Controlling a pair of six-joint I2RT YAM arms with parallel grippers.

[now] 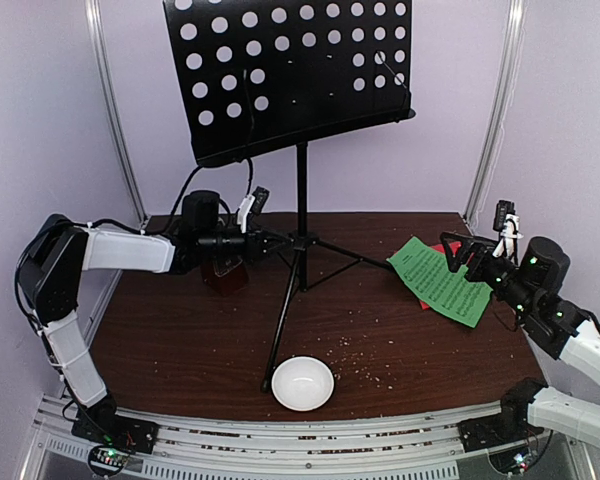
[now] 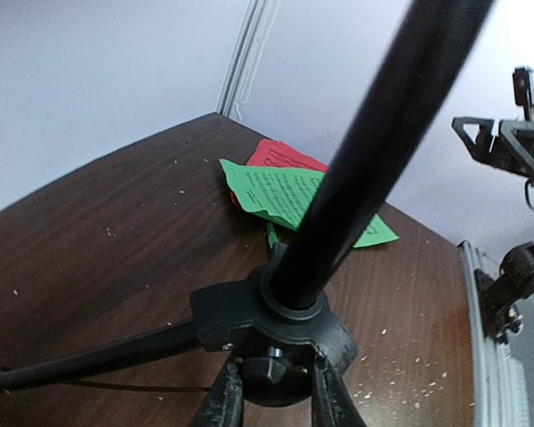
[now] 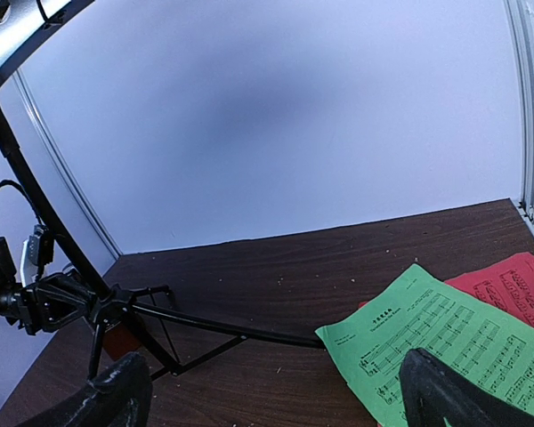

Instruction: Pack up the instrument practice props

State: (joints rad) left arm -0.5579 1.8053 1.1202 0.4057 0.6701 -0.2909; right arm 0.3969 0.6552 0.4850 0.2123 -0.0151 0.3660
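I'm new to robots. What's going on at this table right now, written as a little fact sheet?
left pincer: closed on the tripod hub of the music stand
right pincer: open, above the green sheet
red sheet: flat, partly under the green one
metronome: beneath the left arm, partly hidden
white bowl: empty, at the near edge beside a tripod foot

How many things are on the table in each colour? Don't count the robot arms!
Black: 1, the tall black perforated tripod music stand
Green: 1, the green paper sheet of music
Red: 1, the red paper sheet, partly under the green one
White: 1, the small round white bowl
Red-brown: 1, the dark red-brown metronome, partly hidden
Total: 5
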